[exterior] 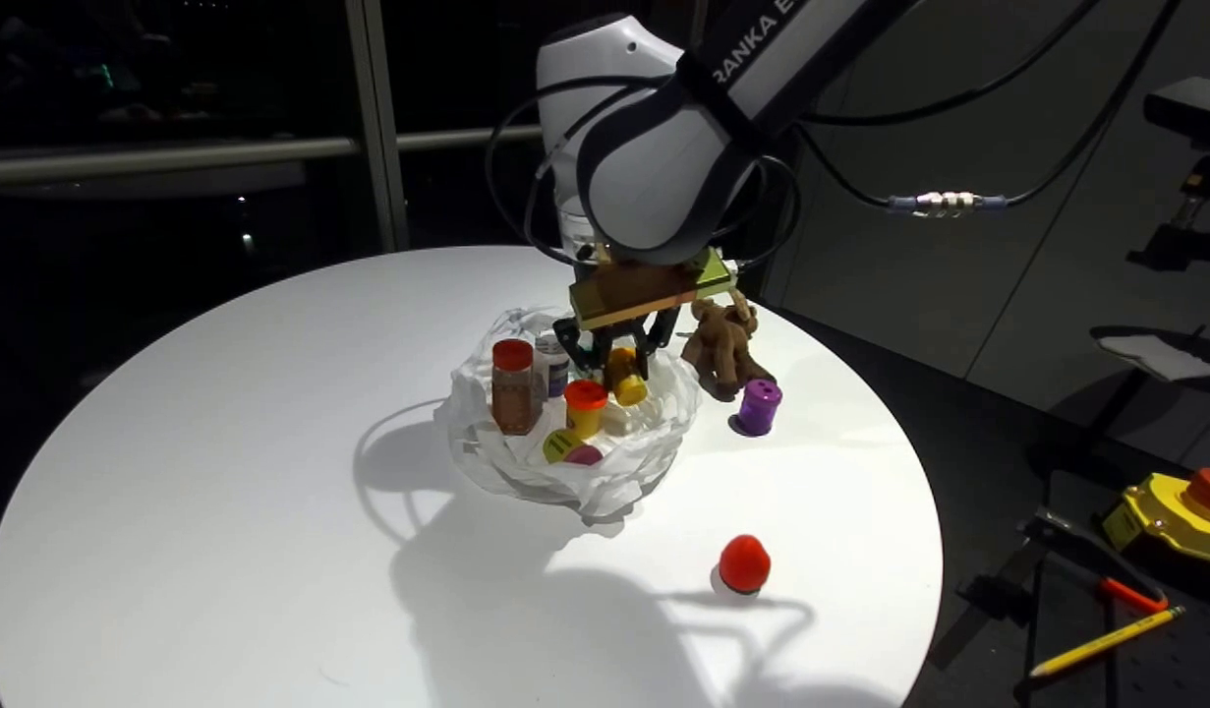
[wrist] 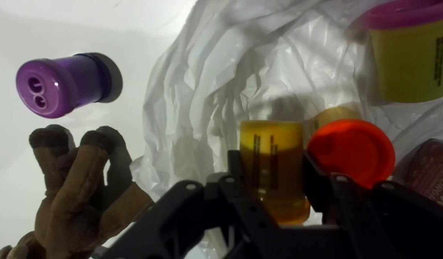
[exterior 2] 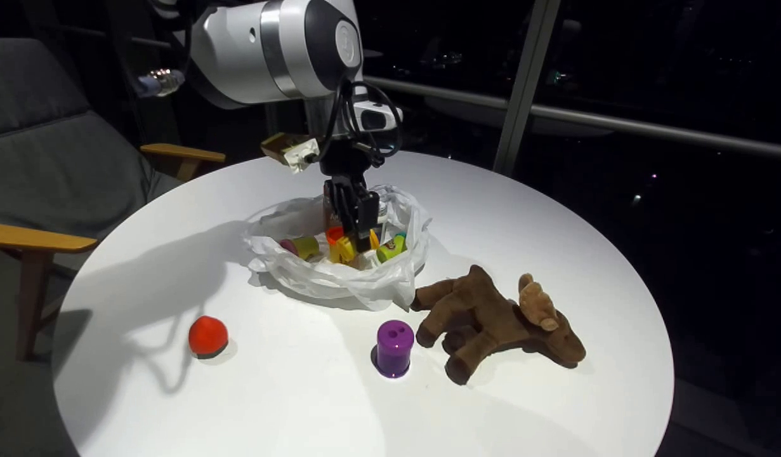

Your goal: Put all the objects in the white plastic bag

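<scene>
The yellow Play-Doh tub (wrist: 271, 160) is gripped between the fingers (wrist: 315, 189) within the mouth of the white plastic bag (wrist: 174, 93), while in the wrist view they partly cover a red-lidded tub (wrist: 352, 147) and the right edge cuts off a pink-lidded tub (wrist: 408, 64).

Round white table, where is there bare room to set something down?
In an exterior view, a wide patch is the table left of the white plastic bag. Another lies between the red rounded object and purple pencil sharpener. Crowded: beside the bag, sharpener and plush moose close together; inside, lidded tubs near the gripper.
</scene>
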You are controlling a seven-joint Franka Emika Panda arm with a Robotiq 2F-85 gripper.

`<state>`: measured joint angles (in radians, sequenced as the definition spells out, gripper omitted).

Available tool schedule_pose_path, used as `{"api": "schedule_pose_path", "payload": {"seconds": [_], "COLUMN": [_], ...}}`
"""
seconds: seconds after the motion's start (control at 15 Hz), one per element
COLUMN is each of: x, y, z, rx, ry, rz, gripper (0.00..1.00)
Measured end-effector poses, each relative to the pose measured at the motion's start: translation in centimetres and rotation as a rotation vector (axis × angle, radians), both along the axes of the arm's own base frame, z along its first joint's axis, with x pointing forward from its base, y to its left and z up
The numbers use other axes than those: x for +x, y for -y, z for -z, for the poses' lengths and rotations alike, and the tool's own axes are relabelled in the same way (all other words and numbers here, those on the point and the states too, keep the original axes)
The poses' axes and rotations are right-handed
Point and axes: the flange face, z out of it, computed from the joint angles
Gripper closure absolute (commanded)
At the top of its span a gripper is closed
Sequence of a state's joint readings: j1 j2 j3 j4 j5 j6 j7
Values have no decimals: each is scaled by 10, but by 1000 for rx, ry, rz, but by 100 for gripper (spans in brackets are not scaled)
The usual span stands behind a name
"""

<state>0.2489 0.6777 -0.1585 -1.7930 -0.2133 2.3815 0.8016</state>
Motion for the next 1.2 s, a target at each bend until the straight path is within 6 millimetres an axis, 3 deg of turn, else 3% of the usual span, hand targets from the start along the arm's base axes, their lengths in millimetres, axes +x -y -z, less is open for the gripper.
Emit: {"api": "schedule_pose_path", "payload": {"seconds": [0.27,0.47,0.73,0.93,1.2], "x": [5,9,7,-19,-86], "y": [8,9,15,23,22], "z": [-1,-11,-46,-76,-101], "rx": [-15,-11,4,16,52], "ry": [8,25,52,11,-96], "rz": [10,12,6,-21,-120], "gripper": [1,0,0,0,0]}}
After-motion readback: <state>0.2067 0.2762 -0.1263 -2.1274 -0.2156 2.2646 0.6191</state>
